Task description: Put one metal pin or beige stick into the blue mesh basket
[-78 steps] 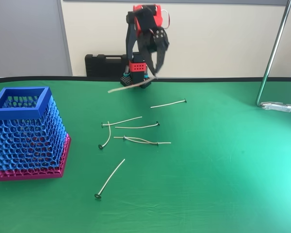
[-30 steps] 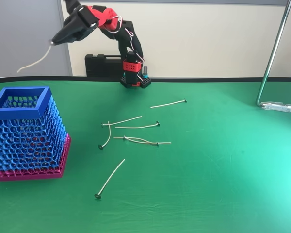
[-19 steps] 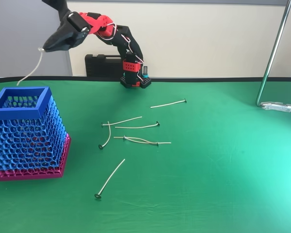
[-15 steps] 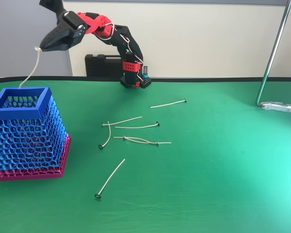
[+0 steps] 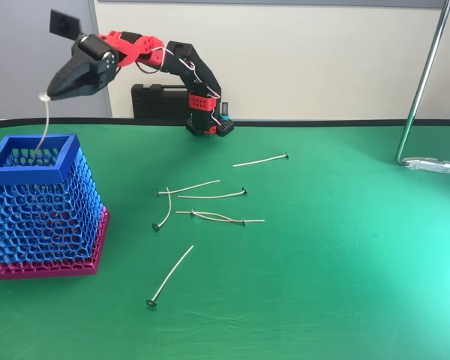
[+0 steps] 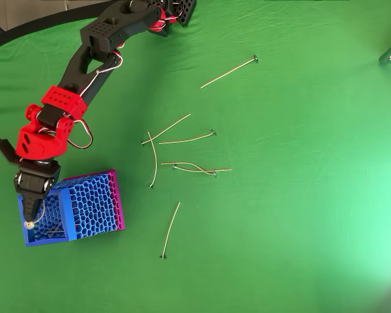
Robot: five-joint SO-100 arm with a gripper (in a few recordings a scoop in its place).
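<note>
Fingers (image 5: 60, 86) are seen pinched together on the top end of a pin (image 5: 43, 124), and the gripper (image 5: 51, 95) is held high over the blue mesh basket (image 5: 15, 174) at the left of the fixed view. From its base at the back of the green table (image 5: 345, 247) the red and black arm is stretched out to the left, with the wrist held nearly level so the finger tips are pointed to the left above the basket opening. In the overhead view the gripper (image 6: 29, 218) is seen above the basket (image 6: 91, 205), higher than its square rim. The held pin is hung almost vertically, long axis up and down, slightly curved, its lower end dipped past the rim into the basket. Whether it is touching the mesh cannot be told. Loose pins (image 5: 210, 195) are scattered across the middle of the table, lying flat and mostly left to right, well apart from the basket.
</note>
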